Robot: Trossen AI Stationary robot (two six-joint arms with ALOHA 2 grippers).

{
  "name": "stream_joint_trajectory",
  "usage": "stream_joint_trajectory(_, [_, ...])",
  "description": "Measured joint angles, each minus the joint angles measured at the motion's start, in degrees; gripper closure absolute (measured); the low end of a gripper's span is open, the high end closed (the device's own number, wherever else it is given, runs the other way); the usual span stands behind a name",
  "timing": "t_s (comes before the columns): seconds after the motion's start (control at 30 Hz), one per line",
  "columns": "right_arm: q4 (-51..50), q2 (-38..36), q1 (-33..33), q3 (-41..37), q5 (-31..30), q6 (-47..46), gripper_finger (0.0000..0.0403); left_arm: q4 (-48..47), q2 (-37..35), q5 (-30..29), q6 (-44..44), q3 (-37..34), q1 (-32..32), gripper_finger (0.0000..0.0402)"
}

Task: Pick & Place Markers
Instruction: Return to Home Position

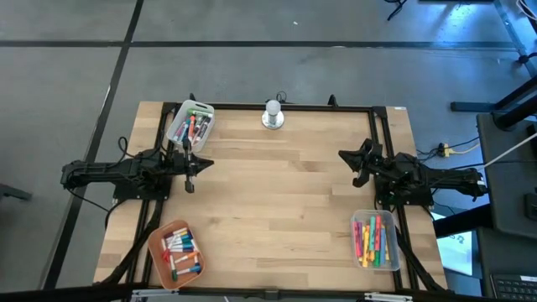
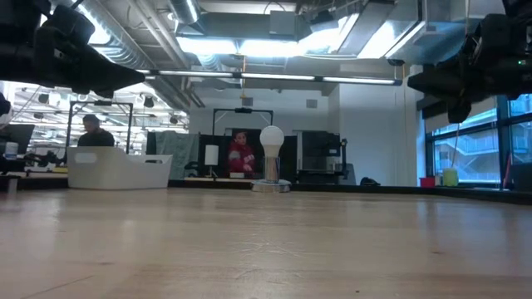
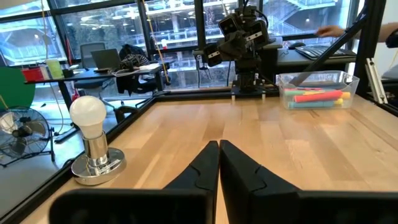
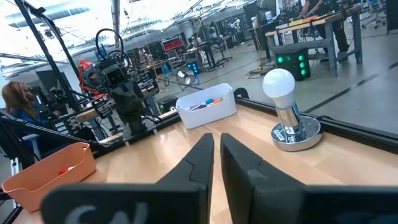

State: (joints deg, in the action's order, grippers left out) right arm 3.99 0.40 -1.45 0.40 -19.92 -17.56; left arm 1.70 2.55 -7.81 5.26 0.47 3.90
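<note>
Left gripper [image 1: 204, 164]: hangs raised over the left side of the table [image 1: 277, 201], points across toward the middle, fingers pressed together tip to tip, grips nothing. Right gripper [image 1: 344, 156]: hangs raised over the right side, faces the left one from well apart, fingers drawn in to a thin slit, grips nothing either. Markers [image 1: 374, 239]: lie in three trays. Fill the clear tray [image 1: 394, 220] at the near right corner, just beside the right arm's base, pink, orange, yellow and green ones side by side. Lie jumbled in the orange tray [image 1: 159, 235] at the near left corner, mostly white barrels with coloured caps. Lie too in the white tray [image 1: 204, 107] at the far left corner, near the left gripper. At the middle of the far edge, a light bulb [image 1: 273, 113] upright on a metal base
</note>
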Motion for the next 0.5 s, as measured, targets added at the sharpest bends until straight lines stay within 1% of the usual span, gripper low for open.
stream_joint_trajectory(0.5, [0.0, 0.0, 0.0, 0.0, -0.01, 0.01, 0.0372, 0.02, 0.01, 0.0, 0.0, 0.0, 0.0, 0.0389])
